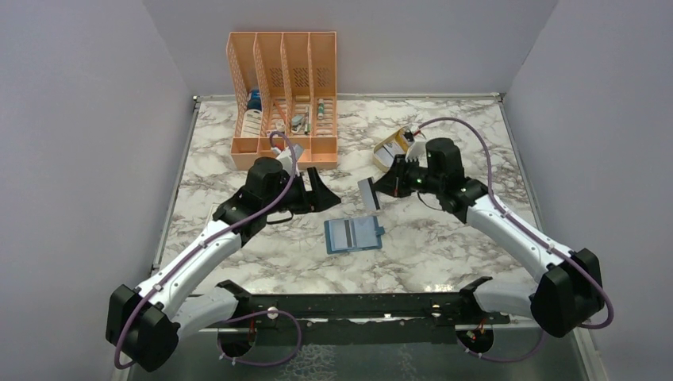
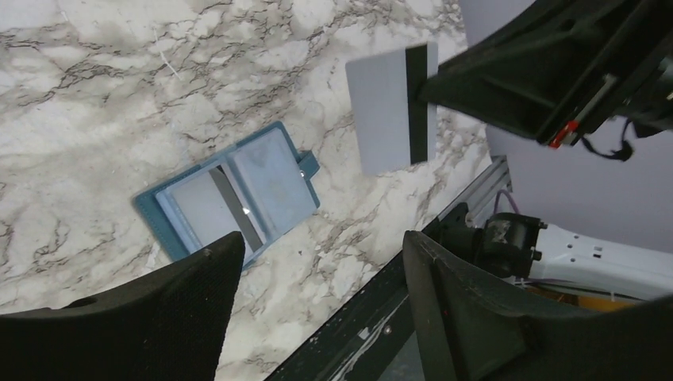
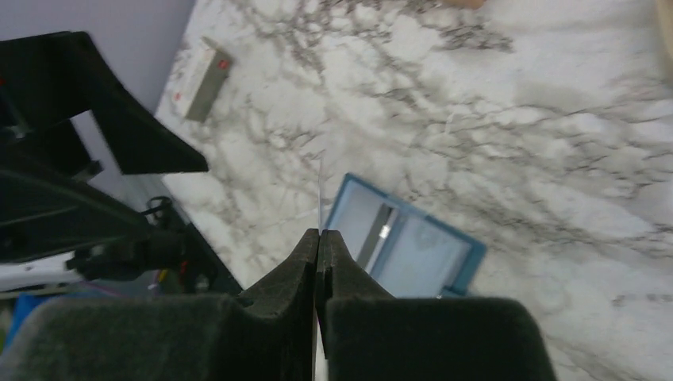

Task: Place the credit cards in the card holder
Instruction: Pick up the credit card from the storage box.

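1. Enclosure: pale lavender walls [image 1: 79,119] on the left, back and right, meeting the table at metal edge rails.
2. Table [image 1: 444,254]: white marble pattern with grey veins. Bare marble runs across the front centre and down the right side.
3. Orange slotted file rack [image 1: 283,95]: upright at the back left, near the rear wall, with small items in its slots.
4. Left gripper [image 2: 321,242]: jaws wide apart with nothing between them, hanging over the marble just left of the card holder.
5. Right gripper [image 3: 319,238]: fingers pressed together on the grey card, above and behind the holder.
6. Tan tray [image 1: 383,145]: back right, just behind the right wrist.
7. Card holder [image 1: 353,234]: teal, lying open and flat at front centre between the two grippers, bare marble on every side, well apart from all the rails. A pale, dark-striped card [image 2: 214,210] shows on its inner face.
8. Grey card [image 1: 370,194]: dark stripe along one long edge, held off the table, apart from the holder.
9. White-and-red box [image 3: 202,79]: lying near the left edge.
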Action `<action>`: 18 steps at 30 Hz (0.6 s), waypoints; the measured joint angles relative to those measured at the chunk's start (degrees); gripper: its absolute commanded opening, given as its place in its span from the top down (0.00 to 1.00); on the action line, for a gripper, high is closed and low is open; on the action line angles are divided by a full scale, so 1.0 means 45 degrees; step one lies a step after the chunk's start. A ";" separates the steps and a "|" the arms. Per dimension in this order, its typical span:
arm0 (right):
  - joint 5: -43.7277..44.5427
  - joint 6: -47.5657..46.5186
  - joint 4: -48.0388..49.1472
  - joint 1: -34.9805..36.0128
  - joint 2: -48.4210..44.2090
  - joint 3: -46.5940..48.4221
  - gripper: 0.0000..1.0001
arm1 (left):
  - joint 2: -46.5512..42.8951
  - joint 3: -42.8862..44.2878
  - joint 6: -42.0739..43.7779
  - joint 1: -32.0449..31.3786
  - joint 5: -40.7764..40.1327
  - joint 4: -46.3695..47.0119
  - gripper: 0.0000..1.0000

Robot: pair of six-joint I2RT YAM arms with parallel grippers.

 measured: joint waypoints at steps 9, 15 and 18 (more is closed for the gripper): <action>-0.3609 0.5134 0.6484 0.0121 -0.1297 -0.4289 0.99 | -0.0325 -0.1588 -0.2773 0.0005 0.0782 0.2647 0.38; -0.4099 0.7393 0.9204 0.0325 -0.1331 -0.5168 0.99 | -0.0335 -0.2395 -0.4546 0.0005 0.1535 0.4571 0.49; -0.4061 0.7859 0.9904 0.0491 -0.1452 -0.5163 0.99 | -0.0330 -0.2676 -0.5280 0.0005 0.1880 0.5265 0.56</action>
